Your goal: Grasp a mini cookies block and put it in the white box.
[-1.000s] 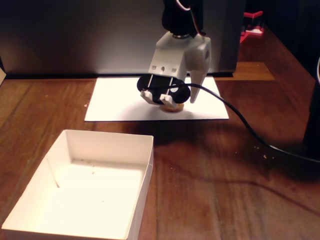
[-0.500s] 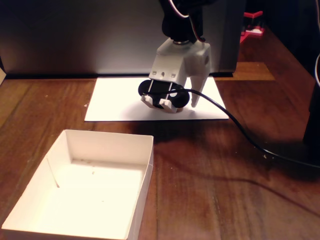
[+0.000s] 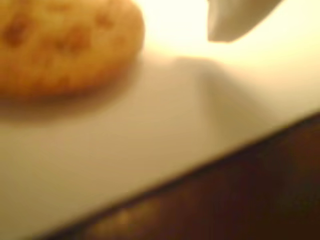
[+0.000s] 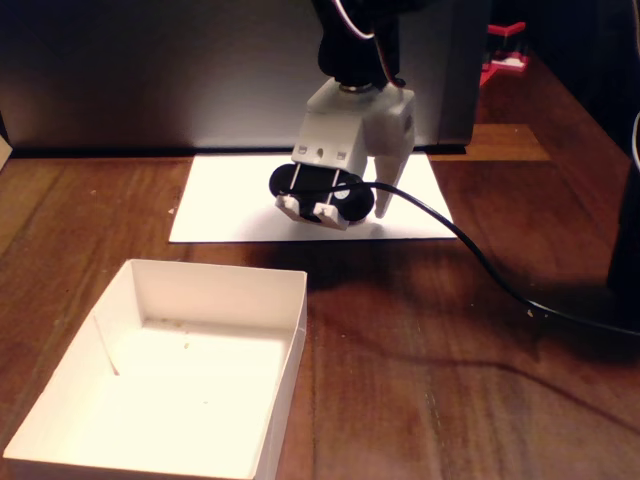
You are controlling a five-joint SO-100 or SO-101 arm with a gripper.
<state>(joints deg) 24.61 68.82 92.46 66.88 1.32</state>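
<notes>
In the wrist view the mini cookies block, golden-brown with darker specks, lies on the white paper at the upper left. One white fingertip hangs to its right with a gap between them; the other finger is out of frame. In the fixed view my gripper stands low over the paper sheet, and its body hides the cookie. The jaws look open, with nothing held. The white box sits at the lower left, nearer the camera than the gripper, and holds only crumbs.
A black cable runs from the gripper across the wooden table to the right. A grey panel stands behind the paper. A red object is at the far back right, and a dark object is at the right edge.
The gripper has moved slightly down over the paper. The cookie, visible under it one second ago, is now hidden behind it in the fixed view.
</notes>
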